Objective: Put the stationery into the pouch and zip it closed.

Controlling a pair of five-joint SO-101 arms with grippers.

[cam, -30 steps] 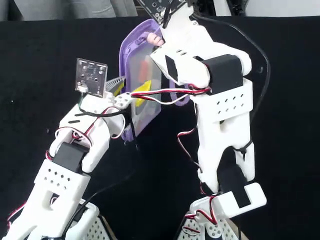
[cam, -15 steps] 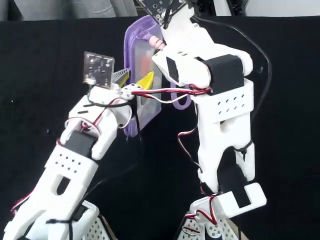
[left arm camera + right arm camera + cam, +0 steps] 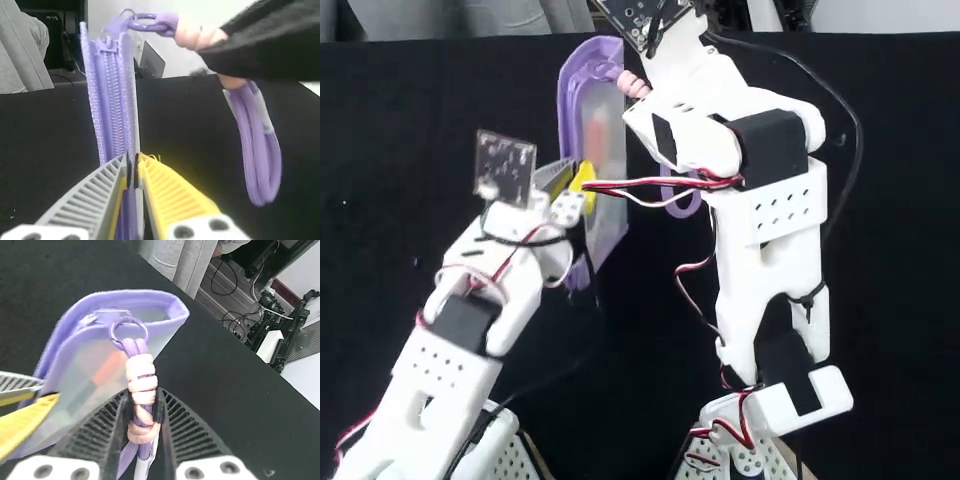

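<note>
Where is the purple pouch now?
In the high view, the purple translucent zip pouch is upright, upper centre, the left hand pinching its edge, the right hand gripping its pink-wrapped strap.

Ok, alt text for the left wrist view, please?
The left gripper pinches the edge of an upright purple pouch, zipper running up from it. At its upper end, the right gripper clamps a pink cord by the ring, with a purple strap hanging beneath.

pouch (image 3: 605, 140) | purple, translucent | upright | orange stationery (image 3: 105, 371) inside
</note>
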